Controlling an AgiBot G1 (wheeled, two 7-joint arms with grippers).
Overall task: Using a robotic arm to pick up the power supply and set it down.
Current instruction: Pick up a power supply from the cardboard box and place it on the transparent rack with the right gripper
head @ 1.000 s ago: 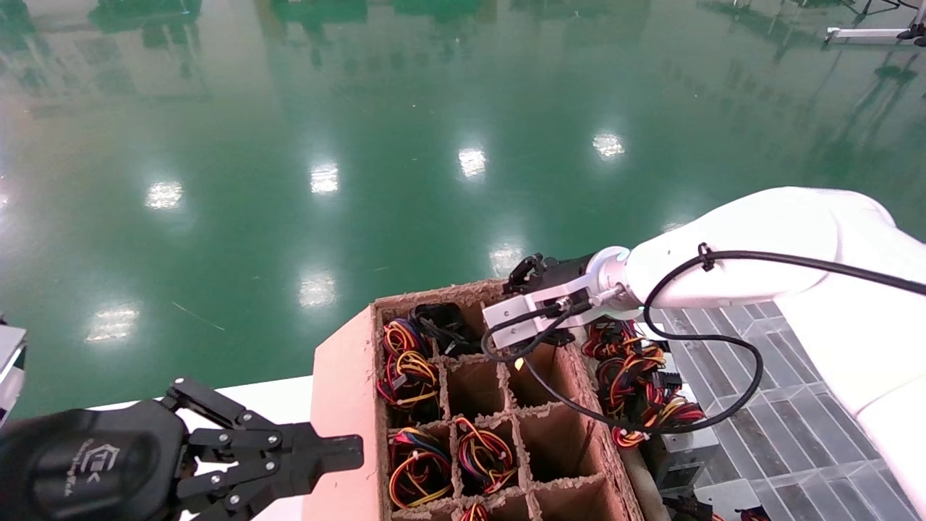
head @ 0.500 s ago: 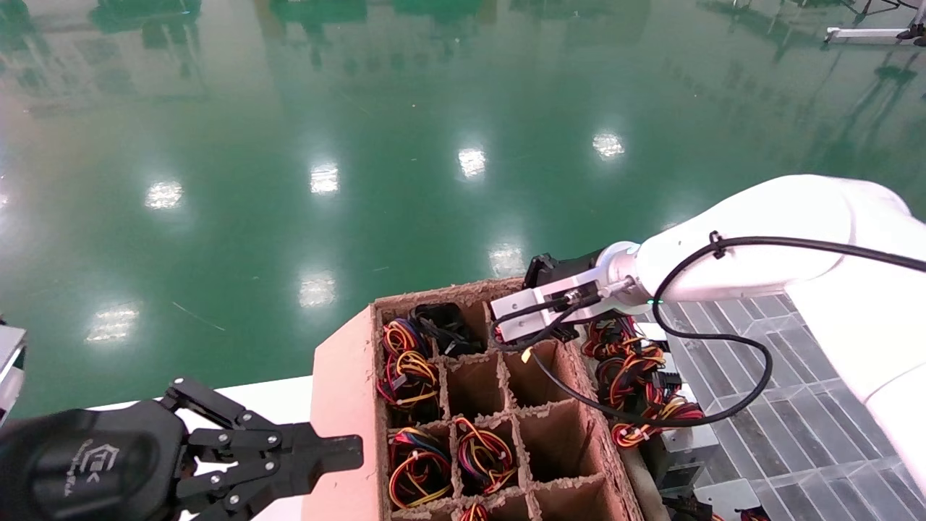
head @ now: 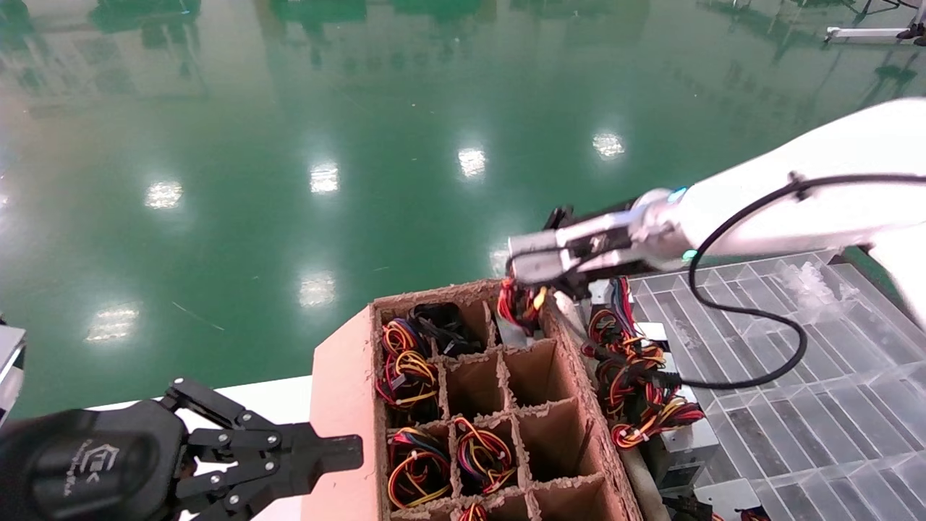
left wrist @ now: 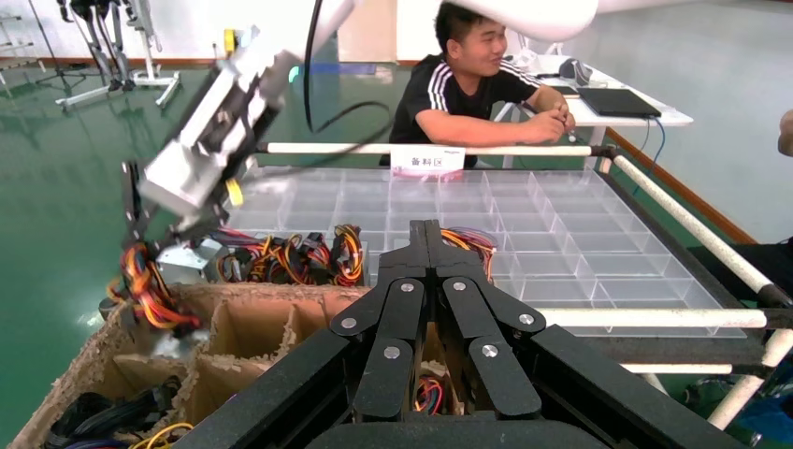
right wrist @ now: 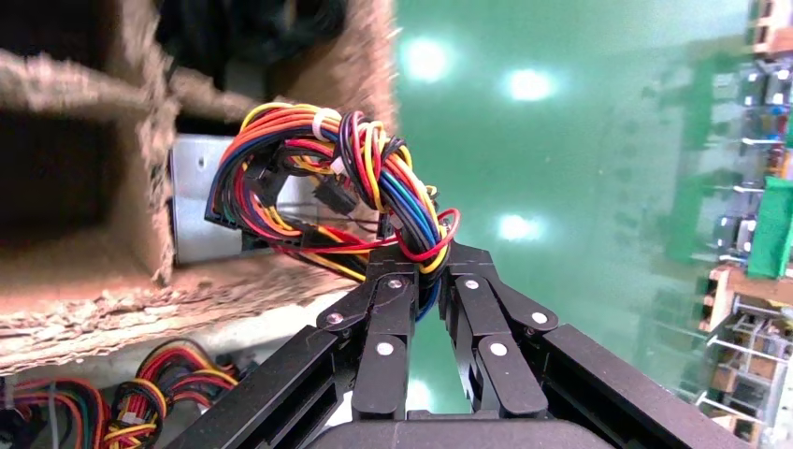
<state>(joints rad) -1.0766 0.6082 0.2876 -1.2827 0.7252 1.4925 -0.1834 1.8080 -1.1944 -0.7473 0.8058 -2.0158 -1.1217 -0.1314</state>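
My right gripper (right wrist: 423,257) is shut on the red, yellow, orange and black wire bundle (right wrist: 327,178) of the power supply (right wrist: 201,201). Its grey metal body hangs partly out of the far right cell of the brown cardboard divider box (head: 340,405). In the head view the wires (head: 521,304) dangle under the right arm's grey camera mount (head: 539,260), above the box's far rim. In the left wrist view the same bundle (left wrist: 150,290) hangs above the box. My left gripper (head: 347,449) is shut and empty, parked near the box's left wall.
Other cells of the box hold more wired units (head: 409,362). A pile of wired supplies (head: 636,376) lies right of the box on a clear plastic compartment tray (head: 781,376). A person (left wrist: 477,84) sits at a table beyond the tray. Green floor lies ahead.
The right arm has risen from the box's far right cell, drawing the power supply up by its wires. The left arm has not moved.
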